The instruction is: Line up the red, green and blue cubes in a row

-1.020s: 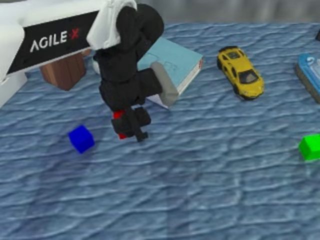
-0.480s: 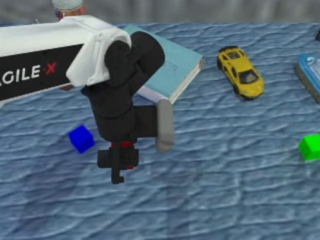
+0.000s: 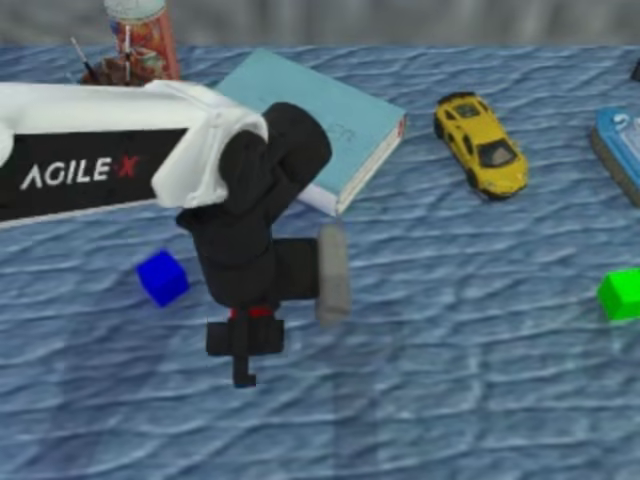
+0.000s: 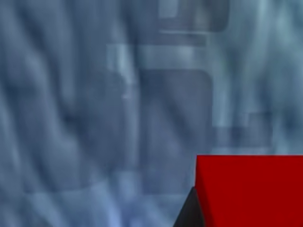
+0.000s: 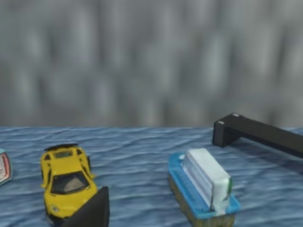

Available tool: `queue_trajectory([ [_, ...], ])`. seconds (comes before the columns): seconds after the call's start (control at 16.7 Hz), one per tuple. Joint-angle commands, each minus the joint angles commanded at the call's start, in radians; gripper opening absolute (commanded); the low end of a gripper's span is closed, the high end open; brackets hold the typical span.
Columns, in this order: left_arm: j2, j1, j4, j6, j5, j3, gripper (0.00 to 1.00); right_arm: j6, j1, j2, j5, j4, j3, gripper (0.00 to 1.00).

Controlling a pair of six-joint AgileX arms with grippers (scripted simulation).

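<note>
My left gripper hangs over the cloth left of centre, shut on the red cube. In the left wrist view the red cube fills the corner beside one dark fingertip. Left of that gripper the blue cube rests on the cloth, apart from it. The green cube sits alone at the table's right edge. My right arm is outside the top view. Its wrist view shows a single dark fingertip in front of the yellow toy car, with nothing held.
A light blue book lies behind the left arm. The yellow toy car stands at the back right, with a blue and white scrub brush at the right edge. A jar stands at the back left. A black bar lies behind the brush.
My left arm has carried the red cube from beside the book toward the table's front, now nearer the front than the blue cube and right of it. The blue and green cubes have stayed put.
</note>
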Motion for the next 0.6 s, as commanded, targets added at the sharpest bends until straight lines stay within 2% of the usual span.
queue_trajectory([
  [0.18,0.038,-0.004,0.088,0.003,0.002,-0.055,0.0,0.0,0.0,0.0,0.0,0.0,0.0,1.0],
  [0.42,0.043,-0.005,0.096,0.003,0.002,-0.062,0.0,0.0,0.0,0.0,0.0,0.0,0.0,1.0],
  [0.6,0.043,-0.005,0.096,0.003,0.002,-0.062,0.23,0.0,0.0,0.0,0.0,0.0,0.0,1.0],
])
